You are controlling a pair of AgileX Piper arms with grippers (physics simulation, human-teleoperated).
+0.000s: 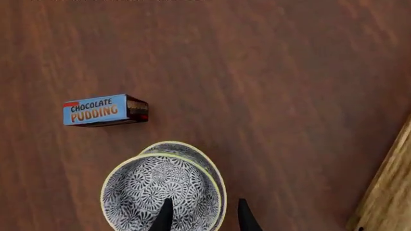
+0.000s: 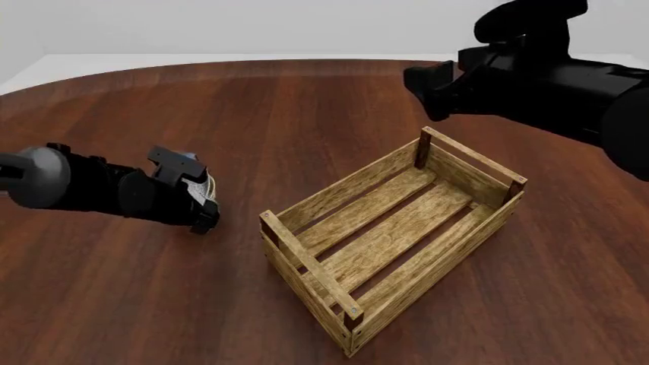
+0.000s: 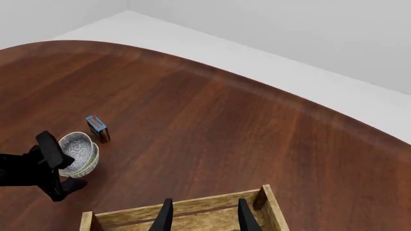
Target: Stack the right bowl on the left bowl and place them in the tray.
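I've got the stacked bowls (image 1: 163, 190) at the left claw (image 1: 204, 217), one nested in the other, upper sitting a bit off-centre. Fingers straddle the near rim, one inside, one outside. Whether they've bitten down or are just around it I can't tell from the wrist cam; front view is no help, the arm blocks most of the stack (image 2: 206, 188).

Main risk: a rim pinch on the upper bowl only. If the fingers hold just that wall, the lower one stays on the table (image 2: 304, 106) when I lift, or the off-centre pair tips and slides apart w/ any quick swing. Second risk: the tray (image 2: 390, 236) has tall slatted walls and corner posts; carrying low would clip the near rail or a post and knock the stack loose.

Room: open table btwn stack and tray, nothing in the path. The pudding box (image 1: 105, 110) lies near the bowls on the side away from the tray, apart from them, so only a backward drag would hit it. Tray sits well inside the table edge, interior empty, plenty wide for the bowls.

Right claw (image 3: 204, 214) hangs above the tray's far end, fingers spread, holding nothing. It could crowd the drop zone, so I'd pull it back before bringing the left across.
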